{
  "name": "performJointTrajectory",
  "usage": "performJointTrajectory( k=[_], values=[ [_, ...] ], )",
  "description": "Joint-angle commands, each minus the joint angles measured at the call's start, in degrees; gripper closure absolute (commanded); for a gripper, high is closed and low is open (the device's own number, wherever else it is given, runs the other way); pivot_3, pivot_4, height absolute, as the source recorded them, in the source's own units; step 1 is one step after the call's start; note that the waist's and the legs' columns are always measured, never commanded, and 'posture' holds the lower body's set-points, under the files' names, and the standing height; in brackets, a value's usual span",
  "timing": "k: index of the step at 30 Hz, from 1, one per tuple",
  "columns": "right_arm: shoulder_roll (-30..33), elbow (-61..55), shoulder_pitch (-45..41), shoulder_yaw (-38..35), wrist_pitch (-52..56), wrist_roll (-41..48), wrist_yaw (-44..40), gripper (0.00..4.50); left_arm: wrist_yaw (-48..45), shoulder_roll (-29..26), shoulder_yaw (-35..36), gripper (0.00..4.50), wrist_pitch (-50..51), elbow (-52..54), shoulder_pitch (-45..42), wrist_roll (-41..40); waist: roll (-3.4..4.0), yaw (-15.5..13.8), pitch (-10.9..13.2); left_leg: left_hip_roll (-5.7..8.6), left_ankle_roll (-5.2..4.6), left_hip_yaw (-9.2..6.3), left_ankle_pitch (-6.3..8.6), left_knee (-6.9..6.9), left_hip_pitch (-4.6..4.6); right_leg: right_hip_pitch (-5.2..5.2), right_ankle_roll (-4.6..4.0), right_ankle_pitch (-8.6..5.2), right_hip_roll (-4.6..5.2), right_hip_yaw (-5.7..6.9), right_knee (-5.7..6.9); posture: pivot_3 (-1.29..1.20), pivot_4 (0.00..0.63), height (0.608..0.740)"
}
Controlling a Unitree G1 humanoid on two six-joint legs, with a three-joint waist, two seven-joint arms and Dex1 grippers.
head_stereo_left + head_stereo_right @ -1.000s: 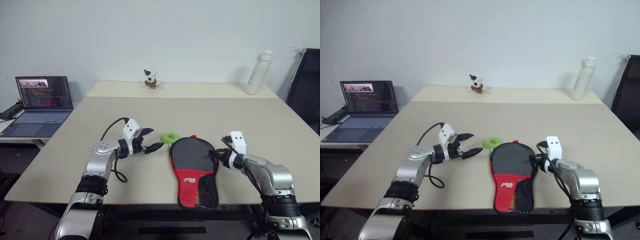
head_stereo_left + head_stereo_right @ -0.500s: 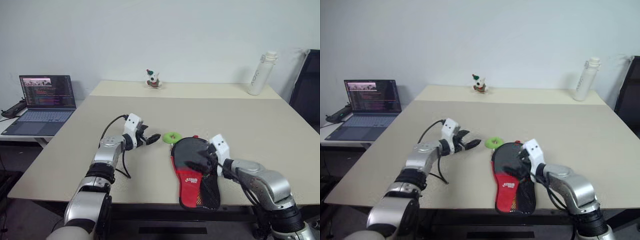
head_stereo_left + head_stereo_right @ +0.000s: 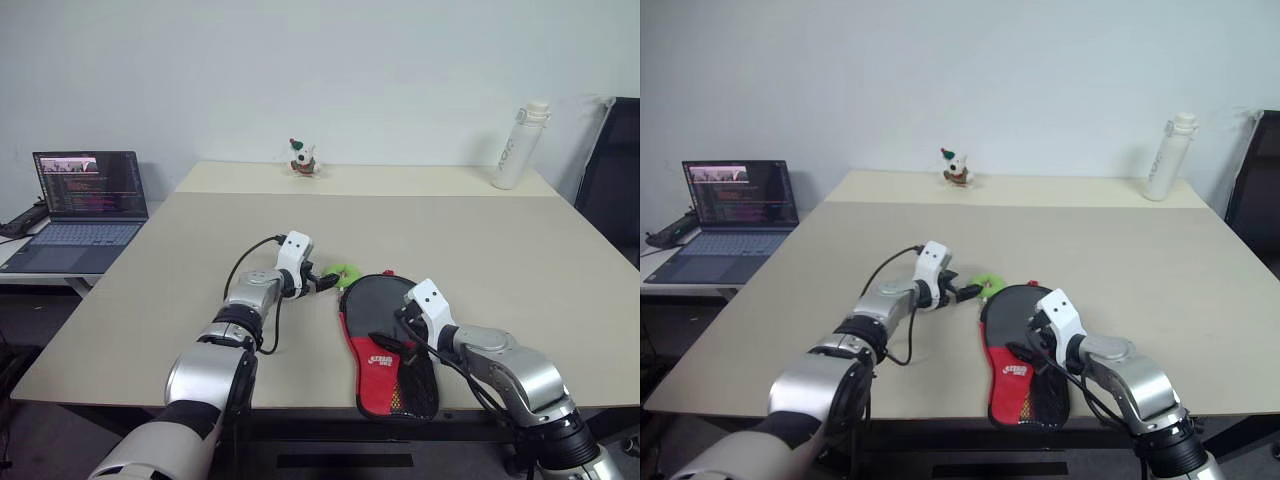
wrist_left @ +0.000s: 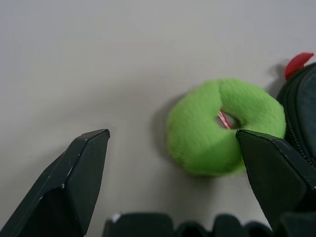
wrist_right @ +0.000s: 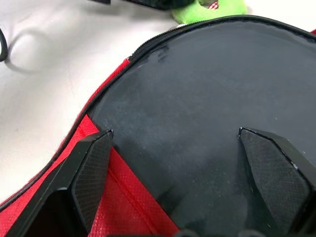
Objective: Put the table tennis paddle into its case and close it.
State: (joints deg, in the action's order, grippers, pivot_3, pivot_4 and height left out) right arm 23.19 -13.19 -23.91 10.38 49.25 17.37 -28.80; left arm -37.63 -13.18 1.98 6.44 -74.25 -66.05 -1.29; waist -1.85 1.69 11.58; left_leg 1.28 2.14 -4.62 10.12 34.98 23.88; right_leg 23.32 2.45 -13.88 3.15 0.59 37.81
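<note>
Black-and-red case (image 3: 388,345) flat near the front edge of the beige table (image 3: 150,280), round end toward the far edge, mesh pocket toward the front. Left gripper (image 3: 328,283) spread wide, empty, tips by a lime-green ring (image 3: 345,272) just off the case's round end. Right gripper (image 3: 392,343) over the case's middle, fingers apart, gripping nothing. Laptop (image 3: 85,200) on a side desk left, white bottle (image 3: 518,145) and small figurine (image 3: 301,159) along the far edge. Left wrist view: green ring between the parted fingers (image 4: 74,182), touching the case rim. Right wrist view: wide-set fingers (image 5: 89,173) over the black panel. Paddle itself not identifiable.
</note>
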Motion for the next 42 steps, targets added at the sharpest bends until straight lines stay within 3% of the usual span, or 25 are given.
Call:
performJointTrajectory(
  k=[1,13,16,24,28,42],
  values=[
    [-0.51,-1.15,-0.43,-0.20,-1.04,-0.60,0.33,0.02,-0.76,1.24,0.46,0.00,0.83,-0.42,-2.33,0.39,0.00,0.04,0.00,0.00,0.00,0.01,0.00,0.00,0.00,0.00,0.00,0.00,0.00,-0.01,0.00,0.00,0.150,0.740],
    [-1.55,-0.56,-0.96,-0.09,-1.58,-3.23,2.34,0.02,-1.83,4.14,-0.29,0.00,2.36,-1.00,-1.58,2.39,0.00,-0.02,0.00,0.01,0.00,0.00,0.00,0.00,-0.01,0.00,0.00,0.00,0.00,-0.01,0.01,0.00,0.150,0.740],
    [-1.91,0.15,-1.68,0.37,-3.20,-4.30,2.42,0.00,-0.80,4.05,0.02,0.56,2.27,-0.95,-1.19,2.55,0.00,-0.02,-0.01,0.01,0.01,0.00,0.00,0.00,-0.01,0.00,0.00,0.00,0.01,-0.01,0.01,0.00,0.150,0.740],
    [-2.78,6.95,-4.46,4.02,-8.11,-8.51,1.67,0.00,3.37,3.33,0.69,3.39,1.72,-0.91,-0.82,2.99,-0.01,0.01,-0.01,0.01,0.01,0.00,-0.01,0.01,-0.03,0.00,0.00,0.00,0.00,-0.01,0.05,0.00,0.150,0.740],
    [-3.17,9.43,-5.08,4.85,-8.72,-9.78,1.24,0.00,5.63,3.05,1.14,4.41,0.97,-0.80,-0.85,3.02,-0.02,0.01,-0.02,0.00,0.01,0.01,-0.01,0.01,-0.08,-0.01,0.00,0.01,0.00,-0.02,0.10,0.00,0.150,0.740],
    [-2.97,11.53,-2.62,8.82,-7.16,-11.71,-2.52,0.00,19.90,4.61,0.92,4.42,-4.84,-2.31,-8.77,5.75,-0.06,0.18,-0.05,-0.02,0.03,0.01,-0.03,0.09,-0.12,-0.03,0.04,0.03,-0.01,-0.03,0.17,0.00,0.150,0.740]
  ],
)
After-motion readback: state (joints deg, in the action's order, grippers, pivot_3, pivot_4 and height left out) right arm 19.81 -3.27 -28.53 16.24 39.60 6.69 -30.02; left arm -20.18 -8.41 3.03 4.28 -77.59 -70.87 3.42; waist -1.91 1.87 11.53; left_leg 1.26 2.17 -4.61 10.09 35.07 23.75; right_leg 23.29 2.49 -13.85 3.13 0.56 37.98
